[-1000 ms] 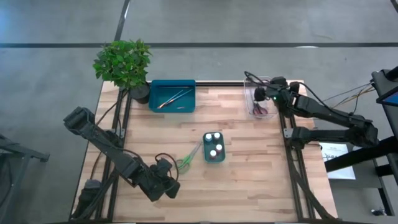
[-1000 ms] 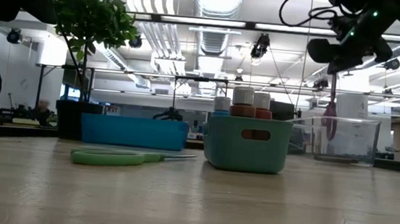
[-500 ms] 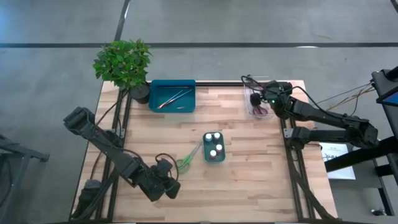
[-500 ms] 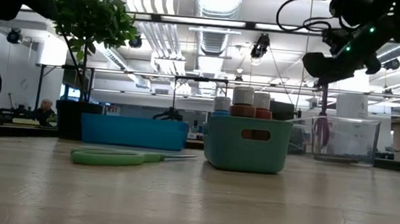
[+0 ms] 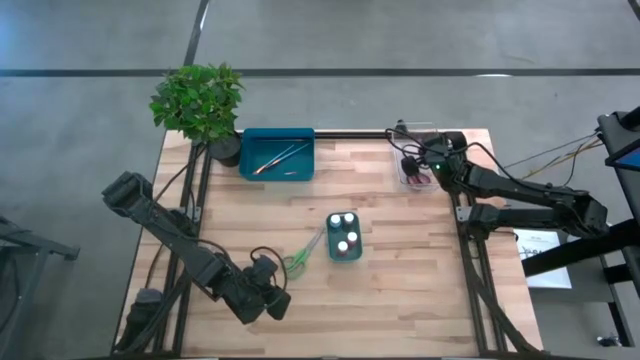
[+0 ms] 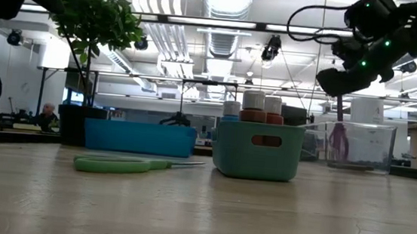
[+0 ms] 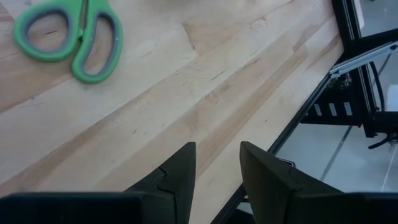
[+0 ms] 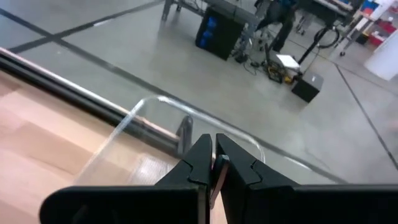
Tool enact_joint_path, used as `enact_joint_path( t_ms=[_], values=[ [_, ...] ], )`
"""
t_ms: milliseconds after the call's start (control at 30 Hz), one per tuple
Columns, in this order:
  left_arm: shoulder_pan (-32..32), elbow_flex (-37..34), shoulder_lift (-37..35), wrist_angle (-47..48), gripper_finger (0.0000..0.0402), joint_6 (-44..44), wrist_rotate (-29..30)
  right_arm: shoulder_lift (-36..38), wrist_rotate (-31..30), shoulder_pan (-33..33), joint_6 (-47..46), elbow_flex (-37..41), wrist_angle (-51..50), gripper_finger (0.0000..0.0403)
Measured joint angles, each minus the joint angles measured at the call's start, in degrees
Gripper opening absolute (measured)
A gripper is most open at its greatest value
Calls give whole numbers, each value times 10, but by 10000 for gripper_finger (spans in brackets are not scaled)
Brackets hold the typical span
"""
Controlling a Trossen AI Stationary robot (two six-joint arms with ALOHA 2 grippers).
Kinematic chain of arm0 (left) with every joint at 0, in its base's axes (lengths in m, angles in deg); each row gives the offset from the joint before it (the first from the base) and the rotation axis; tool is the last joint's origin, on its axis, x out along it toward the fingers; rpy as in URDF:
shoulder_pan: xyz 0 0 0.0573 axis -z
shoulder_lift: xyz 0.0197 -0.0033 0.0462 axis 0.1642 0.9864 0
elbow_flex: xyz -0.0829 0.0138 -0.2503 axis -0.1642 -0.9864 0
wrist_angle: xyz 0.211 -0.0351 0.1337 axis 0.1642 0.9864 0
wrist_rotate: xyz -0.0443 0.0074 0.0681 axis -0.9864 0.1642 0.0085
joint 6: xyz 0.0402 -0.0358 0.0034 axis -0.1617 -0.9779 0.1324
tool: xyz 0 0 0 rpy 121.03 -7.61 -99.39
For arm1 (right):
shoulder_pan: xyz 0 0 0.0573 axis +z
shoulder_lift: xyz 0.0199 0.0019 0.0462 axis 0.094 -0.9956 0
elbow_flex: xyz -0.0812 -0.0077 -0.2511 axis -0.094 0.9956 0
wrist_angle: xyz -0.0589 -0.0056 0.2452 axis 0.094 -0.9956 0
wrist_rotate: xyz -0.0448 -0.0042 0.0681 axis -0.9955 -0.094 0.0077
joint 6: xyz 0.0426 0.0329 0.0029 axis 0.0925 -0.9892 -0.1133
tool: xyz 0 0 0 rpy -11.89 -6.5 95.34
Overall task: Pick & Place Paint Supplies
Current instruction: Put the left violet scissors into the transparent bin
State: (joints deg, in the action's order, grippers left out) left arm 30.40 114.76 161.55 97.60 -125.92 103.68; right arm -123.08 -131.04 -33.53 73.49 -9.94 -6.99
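Observation:
My right gripper point(image 5: 413, 166) point(image 6: 339, 88) is over the clear tray point(image 5: 408, 142) at the table's far right, shut on small scissors with purple handles point(image 6: 339, 137). Something red point(image 5: 421, 179) shows in that tray. Green-handled scissors point(image 5: 298, 263) point(image 7: 68, 38) lie flat on the table beside a small teal bin point(image 5: 345, 253), in which white-capped pots point(image 5: 346, 230) point(image 6: 254, 100) stand. Thin brushes point(image 5: 278, 157) lie in the teal tray point(image 5: 250, 170). My left gripper point(image 5: 272, 298) point(image 7: 215, 157) hovers open near the front left, short of the green scissors. My right gripper pinches the scissors' thin upper end point(image 6: 340, 106) between its two shut fingers, coming from the table's right and slanting down. The scissors hang upright below the fingers, handles down inside the clear tray's walls. Whether the handles touch the tray's floor, I cannot tell.
A potted plant point(image 5: 200, 100) stands at the far left corner beside the teal tray. The table's black frame rails point(image 5: 462, 215) run along the left and right sides. Bare wood lies between the small bin and the clear tray.
My right gripper has sunk toward the clear tray and rolled about its own line, staying shut. The scissors have gone down with it, their handles now deeper inside the tray's walls.

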Motion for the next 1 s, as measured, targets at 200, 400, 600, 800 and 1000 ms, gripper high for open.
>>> enact_joint_path(
  t_ms=[200,400,600,800,1000],
  values=[
    [0,0,0,-5,135,-2,0,0,-3,0,-21,13,4,11],
    [0,0,0,-6,135,-2,0,0,-3,0,-26,16,4,11],
    [0,0,0,-7,135,-2,0,0,30,0,-60,10,4,11],
    [0,0,0,-9,135,-2,1,1,70,0,-86,2,4,48],
    [0,0,0,-9,135,-1,1,1,58,0,-89,-1,1,124]
  ],
)
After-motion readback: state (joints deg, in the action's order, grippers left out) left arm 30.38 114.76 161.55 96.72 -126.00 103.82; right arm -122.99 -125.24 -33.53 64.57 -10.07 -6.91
